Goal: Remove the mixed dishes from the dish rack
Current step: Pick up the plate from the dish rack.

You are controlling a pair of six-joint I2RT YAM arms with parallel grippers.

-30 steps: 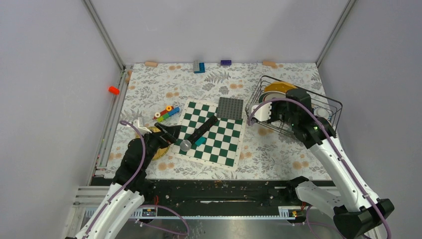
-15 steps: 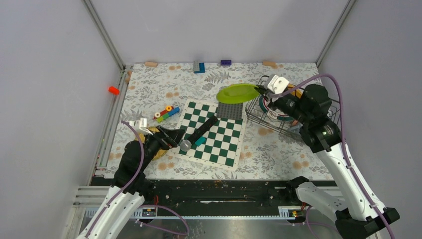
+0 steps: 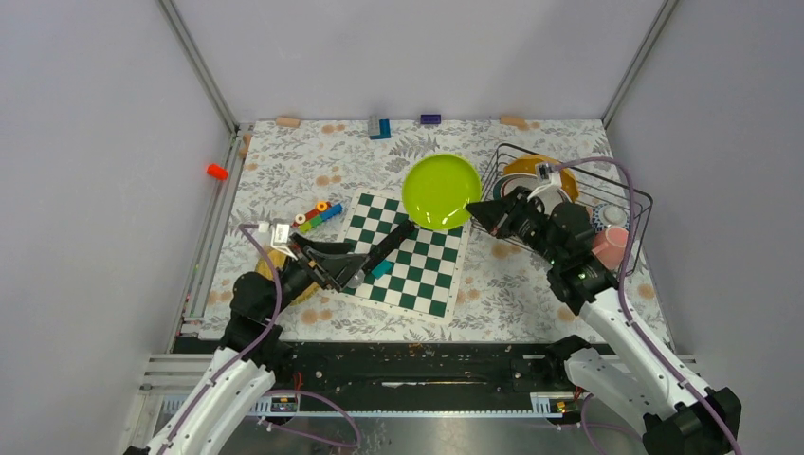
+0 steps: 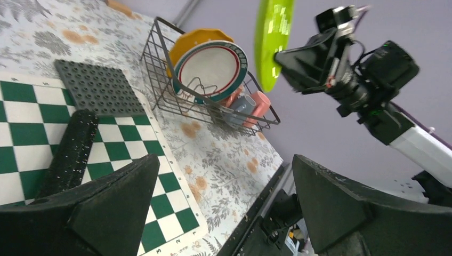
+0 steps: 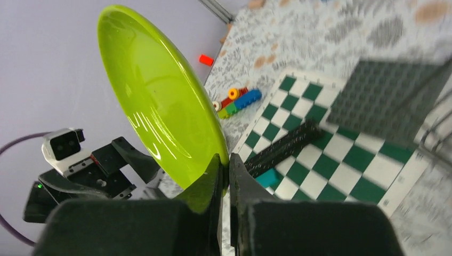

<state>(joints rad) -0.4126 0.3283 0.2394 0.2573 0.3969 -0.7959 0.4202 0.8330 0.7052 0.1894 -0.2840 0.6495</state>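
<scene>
My right gripper (image 3: 477,210) is shut on the rim of a lime-green plate (image 3: 441,191), which hangs in the air left of the dish rack (image 3: 637,204), over the far edge of the chessboard. In the right wrist view both fingers pinch the plate's (image 5: 160,101) edge at the gripper (image 5: 228,160). Inside the black wire rack (image 4: 160,58) stand a yellow-orange plate (image 4: 205,36) and a white red-ringed dish (image 4: 213,66), with a pink mug (image 4: 259,104) and a grey mug (image 4: 242,104) beside them. My left gripper (image 3: 353,268) is open and empty over the chessboard's left edge.
A green-and-white chessboard (image 3: 417,261) carries a black stick (image 3: 387,245) with a silver head. A dark grey studded plate (image 4: 98,88) lies at its far corner. Coloured toy blocks (image 3: 318,215) sit left of the board, more blocks (image 3: 379,126) along the back wall.
The right gripper has lifted the green plate out of the rack and swung it left, turning its face upward. The left gripper has edged right over the chessboard's edge.
</scene>
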